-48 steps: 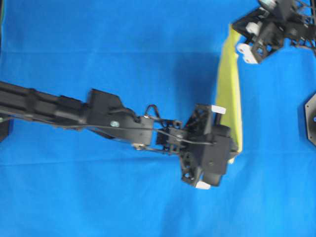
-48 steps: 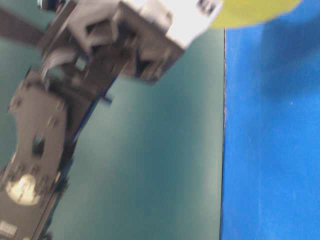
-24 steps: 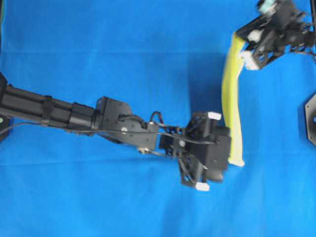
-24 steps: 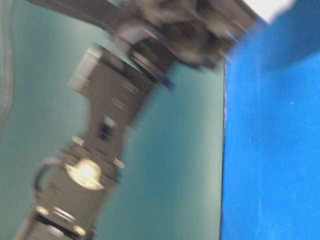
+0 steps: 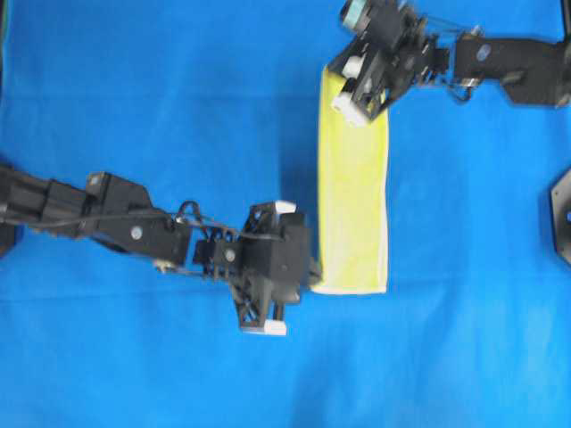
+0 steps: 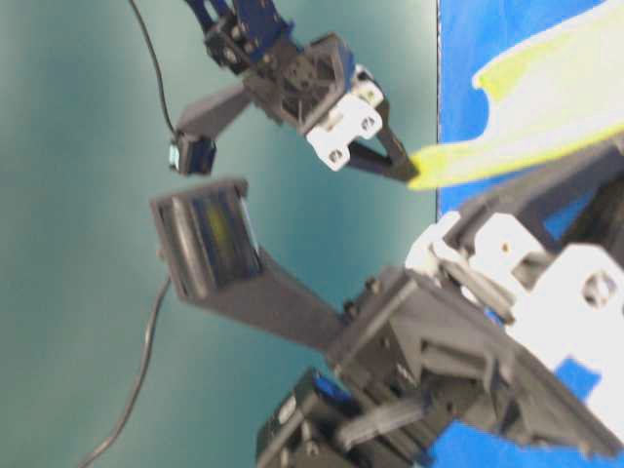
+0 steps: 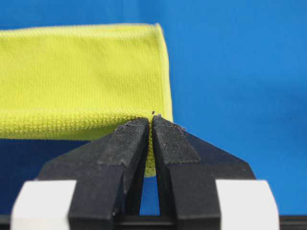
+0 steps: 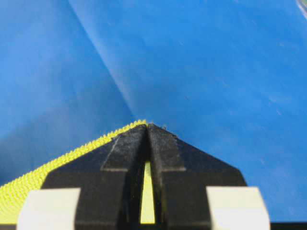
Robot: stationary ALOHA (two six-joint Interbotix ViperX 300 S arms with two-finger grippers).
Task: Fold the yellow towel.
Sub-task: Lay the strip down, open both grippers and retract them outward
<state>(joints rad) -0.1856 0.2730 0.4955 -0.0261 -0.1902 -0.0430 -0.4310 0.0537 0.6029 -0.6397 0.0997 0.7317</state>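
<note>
The yellow towel (image 5: 355, 196) shows from overhead as a long narrow strip on the blue cloth, right of the middle. My left gripper (image 5: 315, 270) is shut on its near left corner; in the left wrist view the pads (image 7: 132, 139) pinch the towel's hem (image 7: 81, 72). My right gripper (image 5: 337, 86) is shut on the far left corner. The right wrist view has yellow cloth (image 8: 72, 155) running out leftward from the closed jaws (image 8: 148, 127). In the table-level view the right gripper (image 6: 411, 174) holds the towel (image 6: 546, 97) up off the table.
A blue cloth (image 5: 178, 107) covers the whole table. A black mount (image 5: 562, 214) sits at the right edge and another dark part (image 5: 5, 239) at the left edge. The left arm (image 5: 98, 218) stretches across from the left, the right arm (image 5: 517, 62) along the top right.
Both grippers have carried their towel corners to the left. The strip now looks wider and lies further left than a second ago. Both grips stayed shut.
</note>
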